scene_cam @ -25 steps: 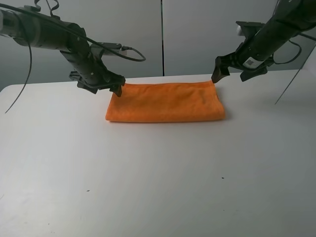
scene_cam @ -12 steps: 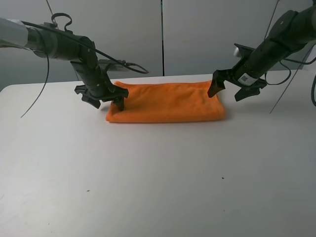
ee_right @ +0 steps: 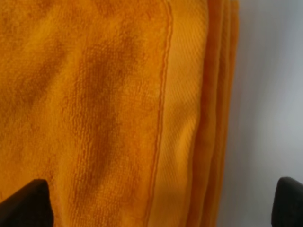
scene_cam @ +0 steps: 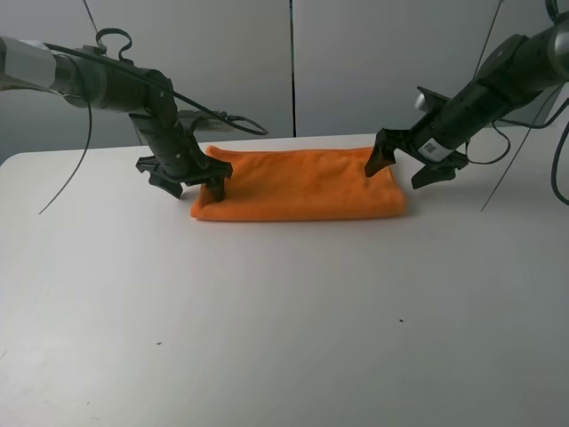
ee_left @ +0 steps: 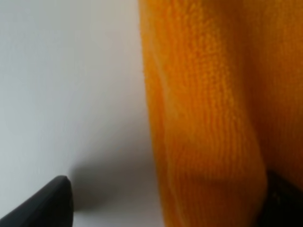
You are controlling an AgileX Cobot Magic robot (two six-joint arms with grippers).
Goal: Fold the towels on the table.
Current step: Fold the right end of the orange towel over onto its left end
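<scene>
Left pincer (scene_cam: 196, 189) and right pincer (scene_cam: 395, 175) sank lower — spread astride towel (scene_cam: 298, 185) ends.

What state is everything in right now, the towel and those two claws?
towel: folded into a flat stack, lying on the table.
left gripper: open, jaws straddling the towel's left end, holding nothing.
right gripper: open, jaws straddling the towel's right end, holding nothing.

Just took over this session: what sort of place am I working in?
Probably a lab test bench, not a home: a large plain white table, grey wall panels behind it, and one folded orange towel as the workpiece.
</scene>
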